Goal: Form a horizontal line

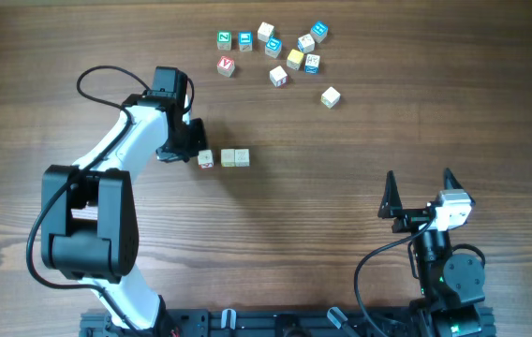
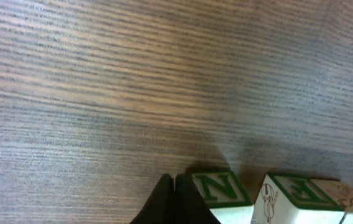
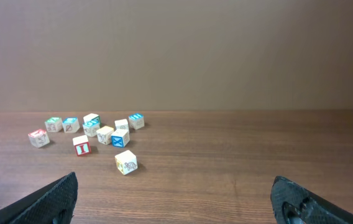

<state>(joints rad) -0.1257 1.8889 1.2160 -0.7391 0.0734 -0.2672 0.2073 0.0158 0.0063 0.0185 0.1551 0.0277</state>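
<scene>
The horizontal line (image 1: 228, 158) is a short row of three cream cubes at the table's middle left. Its left cube (image 1: 206, 159) sits a small gap away from the other two, which touch. My left gripper (image 1: 194, 148) is shut and empty, its tips right beside that left cube. In the left wrist view the shut fingers (image 2: 167, 202) press against the cube with a green N (image 2: 220, 188), and a gap separates it from a neighbouring cube (image 2: 294, 196). My right gripper (image 1: 420, 183) stands open and empty at the lower right, far from the row, with its fingertips (image 3: 52, 199) wide apart.
Several loose coloured letter cubes (image 1: 275, 47) lie scattered at the back centre, also seen in the right wrist view (image 3: 92, 130). One cream cube (image 1: 331, 96) with a turtle picture (image 3: 126, 162) lies apart, nearer the right arm. The left arm's base (image 1: 187, 321) stands at the front left.
</scene>
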